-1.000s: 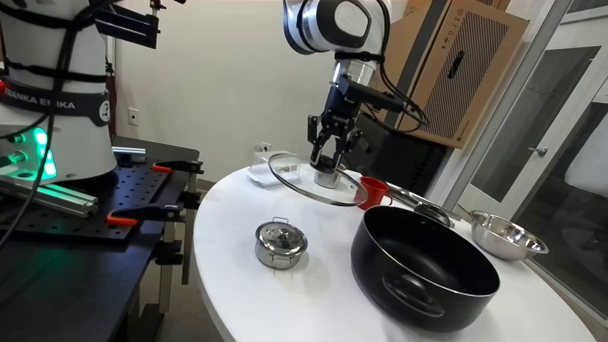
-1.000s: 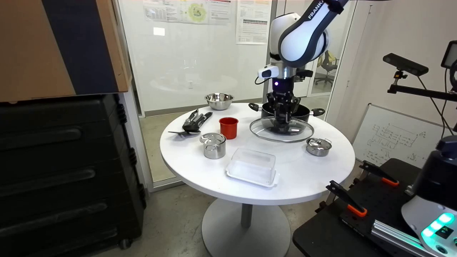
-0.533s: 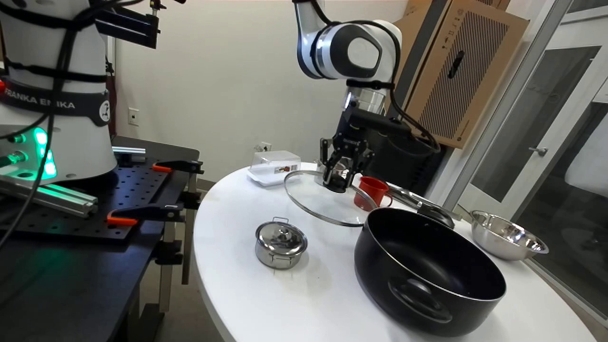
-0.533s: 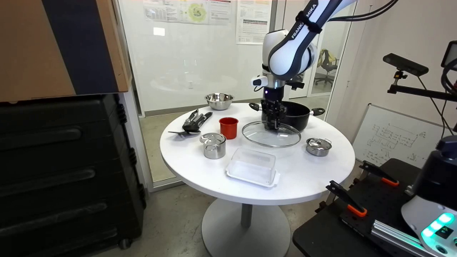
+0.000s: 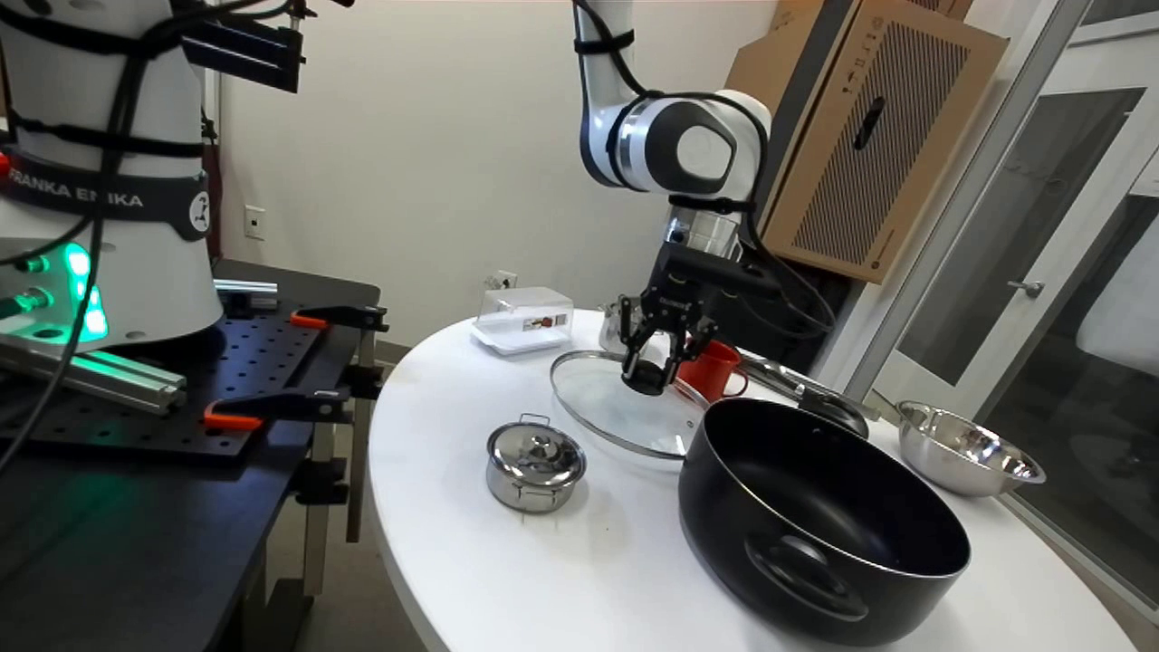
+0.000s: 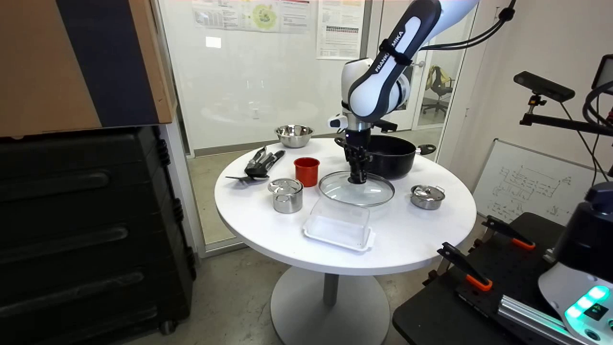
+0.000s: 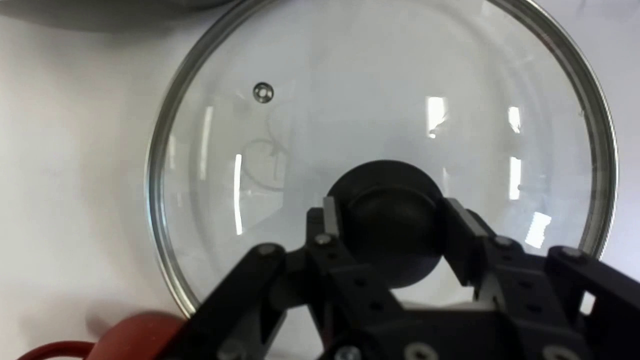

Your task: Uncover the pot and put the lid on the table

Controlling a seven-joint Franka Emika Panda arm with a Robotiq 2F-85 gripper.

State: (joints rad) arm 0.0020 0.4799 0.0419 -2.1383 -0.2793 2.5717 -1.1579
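Clasping the lid (image 7: 350,130) by its black knob (image 7: 392,230) in the gripper (image 5: 652,367), narrowed snugly onto it from above. Lying straight below the gripper, on or barely over the worktop (image 6: 407,235); cannot tell contact from a slight hover. Round, hence without a long axis to align. Just beside the uncovered pot (image 5: 824,507), near the red mug (image 6: 306,171). Probably needing only a gentle settling down, then release. Counting one gripper, one pot, one lid, one red mug, one steel bowl (image 6: 294,136), one clear-covered dish (image 6: 337,227), two lidded steel containers (image 6: 427,197); cannot count the utensils (image 6: 261,166), bunched together.
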